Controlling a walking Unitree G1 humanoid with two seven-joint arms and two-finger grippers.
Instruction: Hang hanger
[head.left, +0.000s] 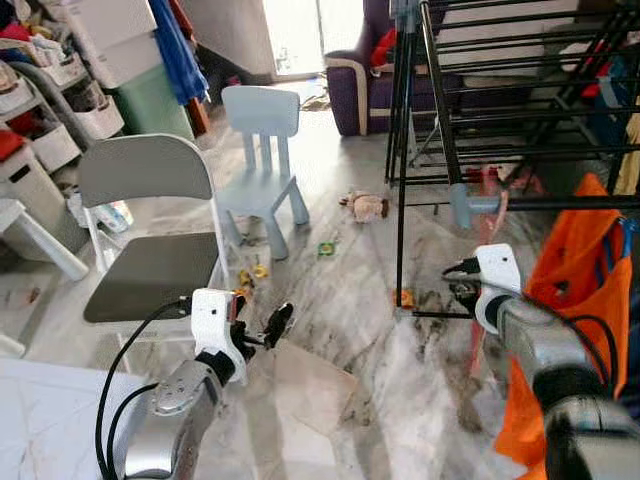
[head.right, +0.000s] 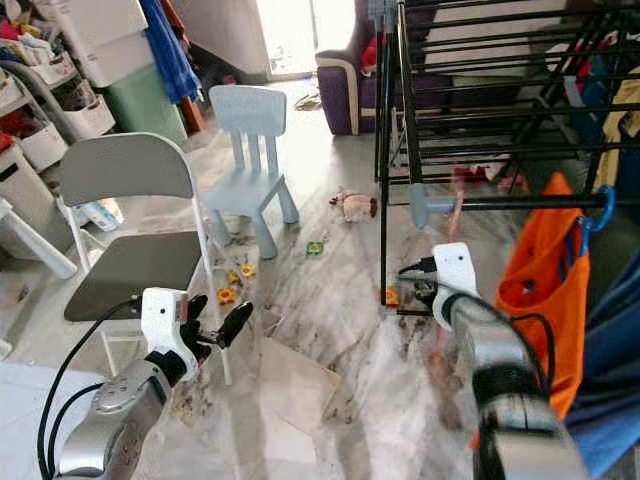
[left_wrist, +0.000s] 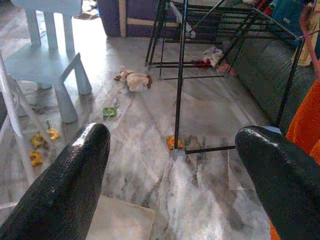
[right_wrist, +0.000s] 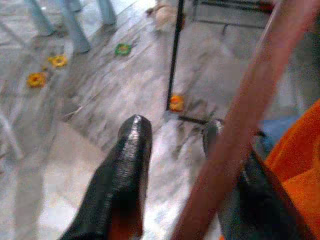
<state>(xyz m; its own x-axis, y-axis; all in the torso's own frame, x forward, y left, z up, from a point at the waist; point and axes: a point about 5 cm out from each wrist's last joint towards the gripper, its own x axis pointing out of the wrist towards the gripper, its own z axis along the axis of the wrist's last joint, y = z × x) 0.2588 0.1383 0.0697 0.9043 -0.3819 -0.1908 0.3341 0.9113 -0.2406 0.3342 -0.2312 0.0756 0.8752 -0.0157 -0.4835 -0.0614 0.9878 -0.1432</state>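
The right tool (right_wrist: 175, 150) stands with fingers apart, and its wrist view shows the pink hanger (right_wrist: 245, 115) lying against one finger, a detail the head views blur at centre right. There the hanger (head.left: 492, 205) hangs by the drying rack (head.left: 520, 200). The left tool (left_wrist: 175, 150) gapes wide at lower left, holding nothing, beside the folding chair (head.left: 150, 220).

hanger (right_wrist: 240, 125): blurred, both ends cut off | right tool (right_wrist: 185, 165): far finger half-hidden behind hanger | grip: unclear
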